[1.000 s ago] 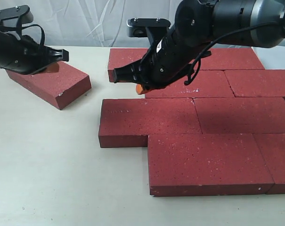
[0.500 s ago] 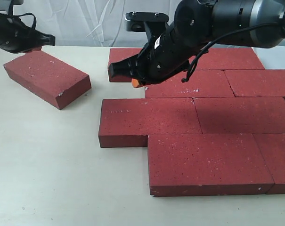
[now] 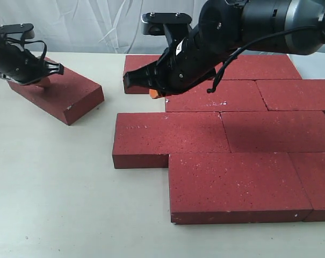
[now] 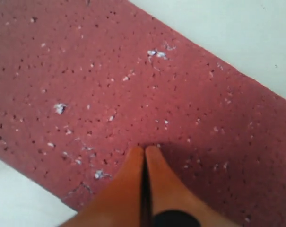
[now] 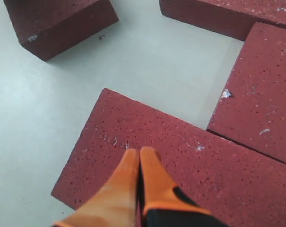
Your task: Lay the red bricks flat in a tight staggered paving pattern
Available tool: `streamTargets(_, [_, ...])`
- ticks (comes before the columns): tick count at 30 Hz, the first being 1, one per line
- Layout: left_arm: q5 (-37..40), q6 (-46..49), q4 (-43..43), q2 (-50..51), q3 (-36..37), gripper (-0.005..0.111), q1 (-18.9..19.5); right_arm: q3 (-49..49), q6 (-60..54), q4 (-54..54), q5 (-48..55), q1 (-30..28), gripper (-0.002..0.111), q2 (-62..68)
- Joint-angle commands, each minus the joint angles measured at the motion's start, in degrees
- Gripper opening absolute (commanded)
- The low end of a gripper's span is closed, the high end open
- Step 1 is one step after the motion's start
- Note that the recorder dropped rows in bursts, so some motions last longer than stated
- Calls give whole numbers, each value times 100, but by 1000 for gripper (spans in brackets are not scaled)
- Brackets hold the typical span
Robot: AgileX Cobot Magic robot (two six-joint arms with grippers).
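One loose red brick [image 3: 65, 94] lies askew at the far left, apart from the others. My left gripper [image 3: 43, 81] is shut, its orange tips resting on that brick's top [image 4: 133, 71], as the left wrist view shows at the gripper [image 4: 145, 150]. The other red bricks [image 3: 232, 134] lie flat in staggered rows on the right. My right gripper [image 3: 154, 94] is shut and empty. It hovers over the left end brick of the third row [image 5: 180, 161], with the right gripper [image 5: 140, 152] above that brick's top.
A bare strip of the pale table [image 3: 55, 188] separates the loose brick from the paved rows. A stepped notch of table [image 5: 180, 61] lies between the back row brick [image 5: 228, 14] and the row below. A white curtain [image 3: 98, 27] hangs behind.
The left gripper moved from above the loose brick toward the back, then came down onto its top. The right gripper shifted slightly up and left. No brick moved.
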Motion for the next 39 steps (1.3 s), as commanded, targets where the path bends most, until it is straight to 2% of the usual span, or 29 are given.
streamTargets(1, [302, -971, 507, -15, -46, 0, 8, -13, -54, -25, 30, -5, -1, 0])
streamTargets(8, [1100, -1868, 568, -15, -46, 0, 8, -13, -54, -25, 193, -5, -1, 0])
streamTargets(13, [1509, -2006, 299, -38, -46, 0, 8, -13, -54, -25, 334, -5, -1, 0])
streamTargets(23, [1441, -2143, -387, -619, 507, 0, -12, -13, -54, -14, 610, -5, -1, 0])
streamTargets(31, [1408, -1818, -442, -1389, 630, 0, 0, -13, -296, 379, 639, -5, -1, 0])
streamTargets(34, [1185, -1495, -132, -1836, 620, 0, 9, -13, -731, 858, 676, -5, -1, 0])
streamTargets(39, [766, -1582, 1206, -2267, 620, 0, 9, -38, -983, 1167, 601, -5, -1, 0])
